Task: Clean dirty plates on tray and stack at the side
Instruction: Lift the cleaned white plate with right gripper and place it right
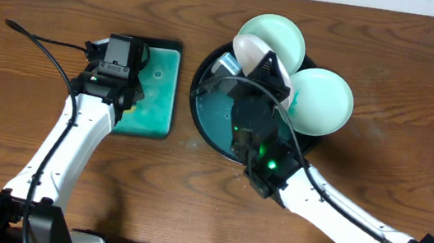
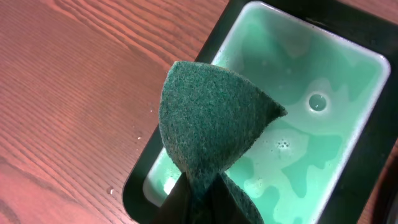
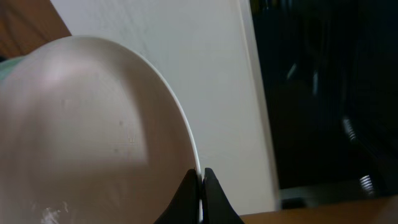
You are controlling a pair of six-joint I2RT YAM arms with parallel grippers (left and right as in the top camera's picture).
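The left hand (image 2: pixel 198 190) pinches a green scouring pad (image 2: pixel 208 118) over the teal tray (image 2: pixel 292 56) — the right hand (image 3: pixel 200 186) pinches a white plate (image 3: pixel 93 137) by its rim.

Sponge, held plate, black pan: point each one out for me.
sponge (image 2: pixel 211 118), left wrist view, middle of its green scouring face.
held plate (image 3: pixel 93 124), right wrist view, middle of its white face.
black pan (image 1: pixel 197 94), overhead view, its left rim.
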